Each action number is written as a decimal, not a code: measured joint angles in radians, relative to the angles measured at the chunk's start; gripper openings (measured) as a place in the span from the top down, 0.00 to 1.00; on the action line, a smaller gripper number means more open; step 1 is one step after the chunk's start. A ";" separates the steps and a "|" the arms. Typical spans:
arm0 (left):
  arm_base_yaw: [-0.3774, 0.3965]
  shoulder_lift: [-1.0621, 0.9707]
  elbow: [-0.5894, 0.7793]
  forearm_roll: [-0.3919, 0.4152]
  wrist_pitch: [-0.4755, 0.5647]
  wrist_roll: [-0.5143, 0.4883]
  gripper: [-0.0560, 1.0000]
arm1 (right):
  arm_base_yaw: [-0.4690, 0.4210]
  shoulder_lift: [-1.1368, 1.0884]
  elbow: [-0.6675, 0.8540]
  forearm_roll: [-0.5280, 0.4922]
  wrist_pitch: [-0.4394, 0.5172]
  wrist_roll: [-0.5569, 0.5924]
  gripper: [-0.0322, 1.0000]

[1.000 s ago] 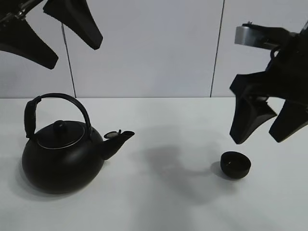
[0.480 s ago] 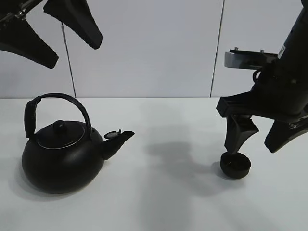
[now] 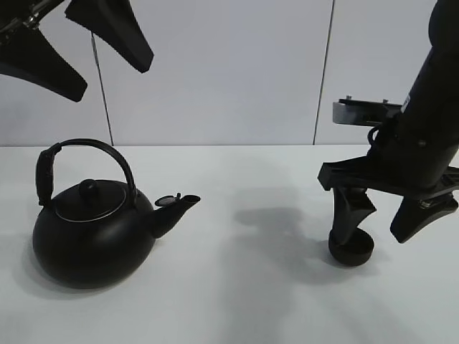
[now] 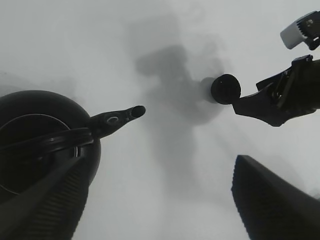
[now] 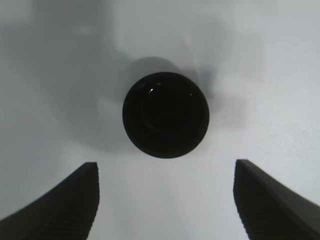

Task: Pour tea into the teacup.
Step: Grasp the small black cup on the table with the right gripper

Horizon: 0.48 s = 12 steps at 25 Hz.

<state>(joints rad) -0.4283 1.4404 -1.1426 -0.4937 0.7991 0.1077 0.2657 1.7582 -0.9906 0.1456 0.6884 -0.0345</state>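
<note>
item 1. right claw [image 3: 370,241]: mine, jaws spread wide, holding nothing, low over the desk [image 3: 237,308].

item 2. teacup [image 5: 166,115]: small, round, glossy black, no handle and so no long axis. it stands upright on the desk straight below my right claw. the wrist view puts it in the gap between the two fingers. from the high camera the finger on the kettle side overlaps its rim; i cannot tell whether they touch. closing here would take it from either side alike.

item 3. left claw [image 3: 113,79]: also wide and bare, high above the kettle, well apart from it. the nearer arm for the kettle.

item 4. kettle [image 3: 93,244]: big, rounded, matte black, knobbed lid, arched handle [image 3: 86,147] upright. spout [image 3: 178,204] points toward the teacup, well apart from it.

item 5. tea: none visible; not yet poured.
</note>
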 joint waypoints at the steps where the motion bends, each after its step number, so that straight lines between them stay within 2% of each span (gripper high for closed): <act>1: 0.000 0.000 0.000 0.000 0.000 0.000 0.40 | 0.000 0.011 -0.009 0.000 0.000 0.000 0.47; 12: 0.000 0.000 0.000 0.000 -0.001 0.000 0.40 | 0.000 0.146 -0.130 -0.001 0.049 0.000 0.47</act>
<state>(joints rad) -0.4283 1.4404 -1.1426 -0.4937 0.7983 0.1077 0.2657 1.9043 -1.1207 0.1447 0.7372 -0.0345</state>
